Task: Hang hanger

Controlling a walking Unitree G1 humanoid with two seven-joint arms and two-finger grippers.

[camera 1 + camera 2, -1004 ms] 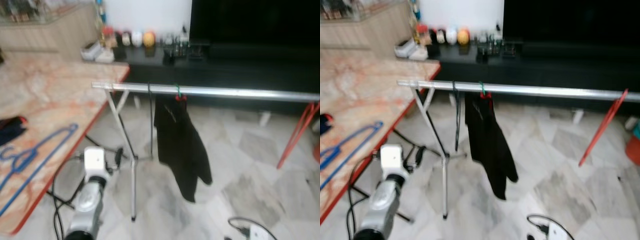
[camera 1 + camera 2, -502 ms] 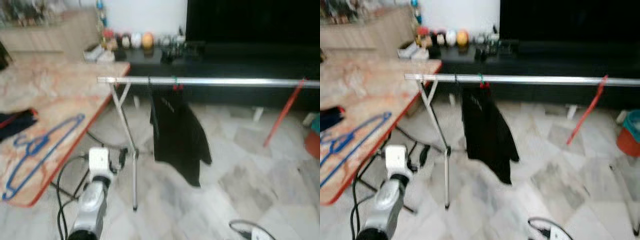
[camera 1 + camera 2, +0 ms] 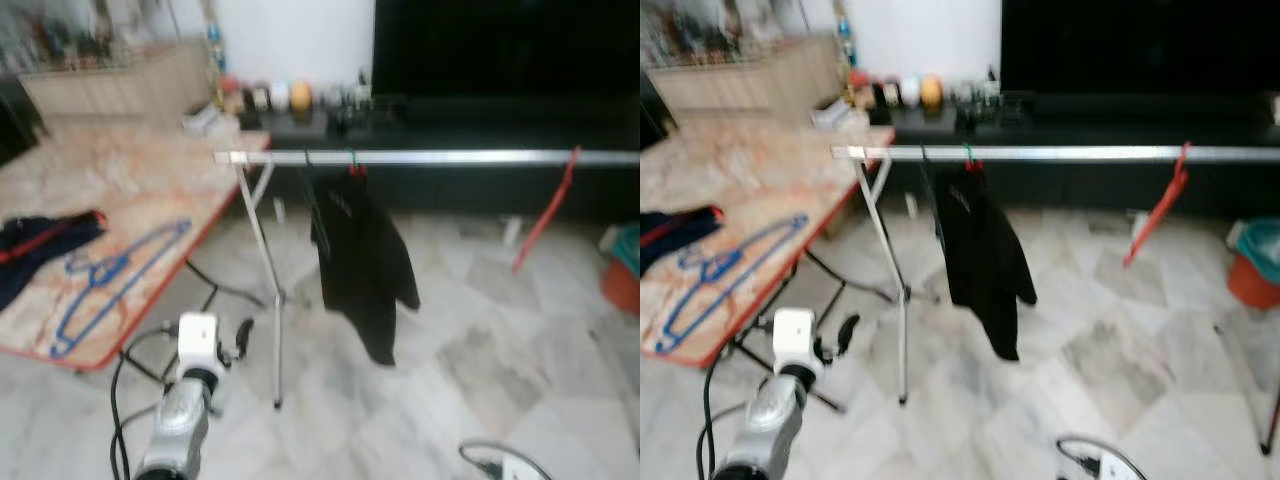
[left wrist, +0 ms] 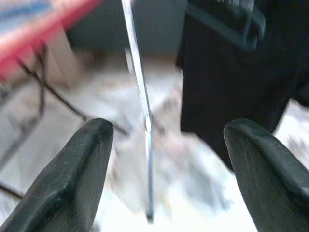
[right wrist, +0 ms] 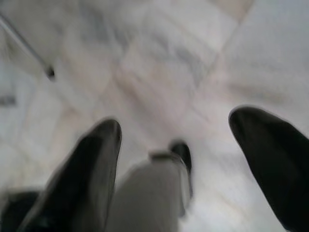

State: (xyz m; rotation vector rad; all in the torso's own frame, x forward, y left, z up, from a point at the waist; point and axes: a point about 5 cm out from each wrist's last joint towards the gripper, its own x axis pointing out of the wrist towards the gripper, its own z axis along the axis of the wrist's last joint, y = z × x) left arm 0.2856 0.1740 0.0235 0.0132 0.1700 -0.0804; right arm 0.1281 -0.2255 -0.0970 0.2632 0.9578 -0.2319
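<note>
The view has swung left, so more of the table (image 3: 150,180) shows, and the blue hanger (image 3: 118,272) lies near its front edge, while the left gripper (image 4: 164,169) and right gripper (image 5: 174,159) hang wide open holding nothing, so picking it up comes next.

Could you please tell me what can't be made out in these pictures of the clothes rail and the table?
- Small items on the dark cabinet: too small and blurred in the eye views to identify.
- Hanger under the black garment: covered by the cloth; a green hook shows on the rail.
- Rail's right end: cut off by the left eye view's edge.
- Blue hangers on the table: blur hides their number.
- Dark cloth: cut by the left edge.
</note>
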